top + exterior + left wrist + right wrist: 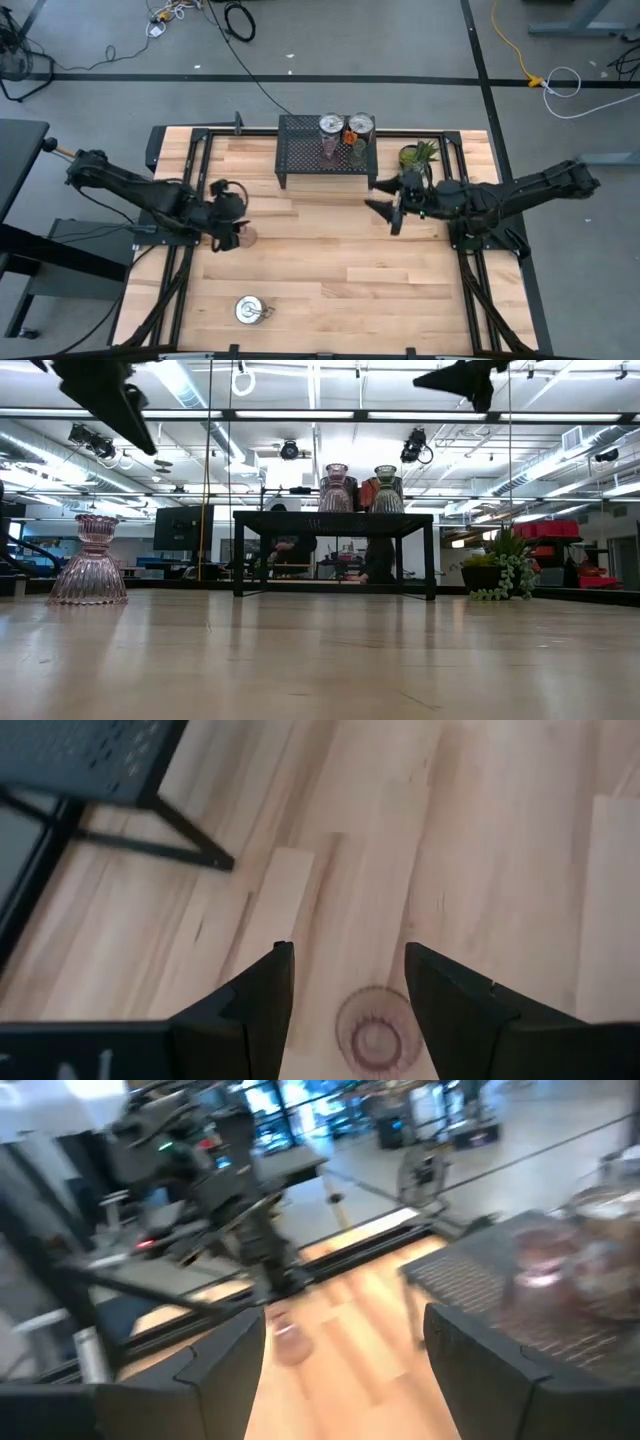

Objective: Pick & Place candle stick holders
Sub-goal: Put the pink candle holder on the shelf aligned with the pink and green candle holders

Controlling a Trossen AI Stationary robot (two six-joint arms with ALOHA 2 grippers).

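Observation:
A pinkish glass holder [247, 236] stands upright on its base on the table, left of centre; it also shows in the low view [90, 560]. My left gripper [345, 980] is open and hovers above it, and the holder's top [375, 1035] shows between the fingers, well below them. A silver holder [250, 310] sits near the table's near edge. On the black mesh rack [300, 165] stand two silver holders [331, 124], one with an orange part [356, 128], a pinkish glass one [337, 488] and an olive-green one [386, 490]. My right gripper [385, 207] is open and empty, raised right of the rack.
A spiky green potted plant [418, 155] stands at the far right, close behind my right arm. The rack stands on legs at the far middle. Bare wood lies between the two grippers and toward the near edge [360, 290].

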